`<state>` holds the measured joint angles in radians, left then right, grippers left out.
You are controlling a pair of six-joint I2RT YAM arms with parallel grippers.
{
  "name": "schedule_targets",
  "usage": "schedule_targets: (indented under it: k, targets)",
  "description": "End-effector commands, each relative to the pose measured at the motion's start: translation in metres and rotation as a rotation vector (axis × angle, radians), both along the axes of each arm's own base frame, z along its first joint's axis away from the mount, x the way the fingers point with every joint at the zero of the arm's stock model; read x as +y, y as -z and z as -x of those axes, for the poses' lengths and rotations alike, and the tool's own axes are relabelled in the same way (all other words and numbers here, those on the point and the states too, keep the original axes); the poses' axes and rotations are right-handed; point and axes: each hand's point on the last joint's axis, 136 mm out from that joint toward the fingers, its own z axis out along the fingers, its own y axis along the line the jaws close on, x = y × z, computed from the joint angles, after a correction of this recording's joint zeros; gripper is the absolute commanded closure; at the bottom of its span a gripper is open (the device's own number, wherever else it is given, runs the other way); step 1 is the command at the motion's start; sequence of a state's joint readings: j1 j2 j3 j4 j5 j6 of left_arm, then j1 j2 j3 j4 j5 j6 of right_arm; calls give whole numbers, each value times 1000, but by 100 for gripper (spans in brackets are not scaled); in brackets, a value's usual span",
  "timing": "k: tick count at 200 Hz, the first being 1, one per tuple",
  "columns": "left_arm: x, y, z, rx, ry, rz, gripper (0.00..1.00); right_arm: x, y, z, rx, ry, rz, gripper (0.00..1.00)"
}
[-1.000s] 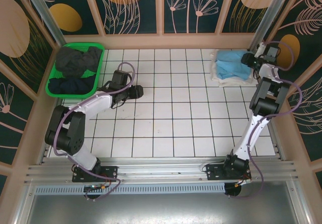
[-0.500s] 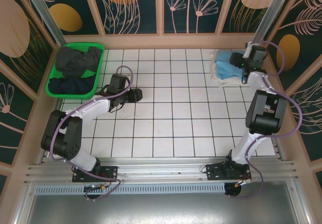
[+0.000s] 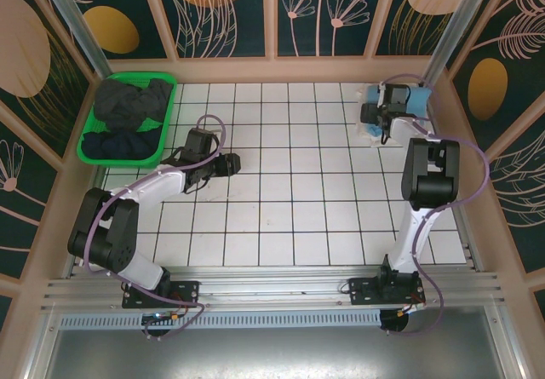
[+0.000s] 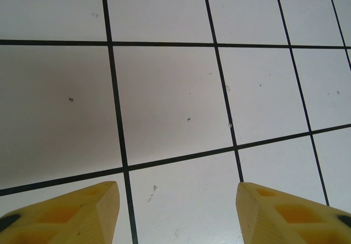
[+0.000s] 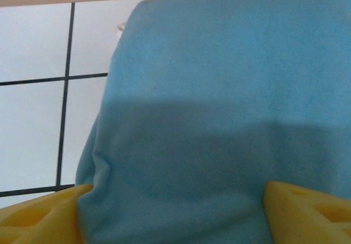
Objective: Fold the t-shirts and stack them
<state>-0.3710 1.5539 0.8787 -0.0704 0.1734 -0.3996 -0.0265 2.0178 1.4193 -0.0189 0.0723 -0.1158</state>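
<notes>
Left claw (image 4: 176, 208) low with jaws parted, right claw (image 5: 174, 203) far forward, jaws wide.

Table (image 3: 281, 217): white tiles with a black grid. Basket (image 3: 85, 151): bright green, holding dark grey and navy t-shirts (image 3: 128, 106). Sky-blue t-shirt (image 5: 219, 79): plain where visible, with a white t-shirt (image 3: 368, 132) at its edge. Left gripper (image 4: 176, 200) and right gripper (image 5: 173, 197): yellow fingers. Walls (image 3: 230, 13): dark teal with orange ovals and pale line-drawn flowers.

A green plastic basket (image 3: 88, 146) sits in the far left corner of the white tiled table (image 3: 289, 193). Dark panels (image 3: 232, 21) printed with leaves and orange ovals wall the table in; an aluminium rail (image 3: 272, 295) lines its near edge.
</notes>
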Motion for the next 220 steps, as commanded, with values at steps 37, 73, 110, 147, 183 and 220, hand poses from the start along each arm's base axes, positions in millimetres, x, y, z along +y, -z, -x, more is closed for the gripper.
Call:
schedule_targets:
  k: [37, 73, 110, 147, 183, 220]
  targets:
    - [4, -4, -7, -37, -1, -17, 41, -5, -8, -3, 70, 17, 286, 44]
    - [4, -3, -7, -34, 1, -20, 42, -5, -46, 1, 24, 1, 292, 69]
    - [5, -3, -7, -34, 0, -29, 43, -3, -65, 6, -1, -52, 246, 83]
    - [7, -4, -7, -36, -2, -36, 43, -2, -62, 14, 25, -107, 196, 90]
    - [7, -3, -7, -31, -2, -41, 43, -1, -42, 25, 95, -158, 165, 87]
    - [9, 1, -6, -26, -2, -51, 43, 4, -1, 43, 241, -233, 69, 71]
